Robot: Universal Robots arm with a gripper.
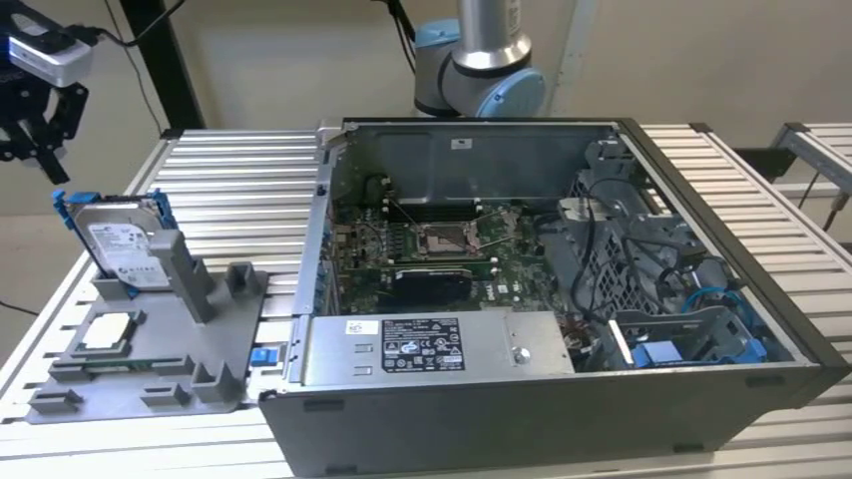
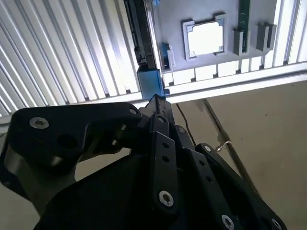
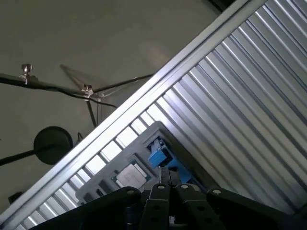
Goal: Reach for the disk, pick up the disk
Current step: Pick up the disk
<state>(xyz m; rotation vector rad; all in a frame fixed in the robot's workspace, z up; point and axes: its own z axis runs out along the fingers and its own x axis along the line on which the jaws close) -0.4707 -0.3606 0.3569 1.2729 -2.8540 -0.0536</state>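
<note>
Gripper (image 2: 156, 103), claw pressed together and empty, hangs just off the table (image 1: 239, 160) edge. Disk (image 1: 120, 242) stands untouched in its grey holder (image 1: 160, 369); the reach is incomplete and the disk is not yet grasped.

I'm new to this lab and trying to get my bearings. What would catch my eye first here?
The open computer case dominates the middle of the exterior view, its circuit board and cables exposed. At that view's left, the disk stands upright in a grey holder, blue rails on its sides. The gripper hangs above it, farther left, not touching it.
</note>
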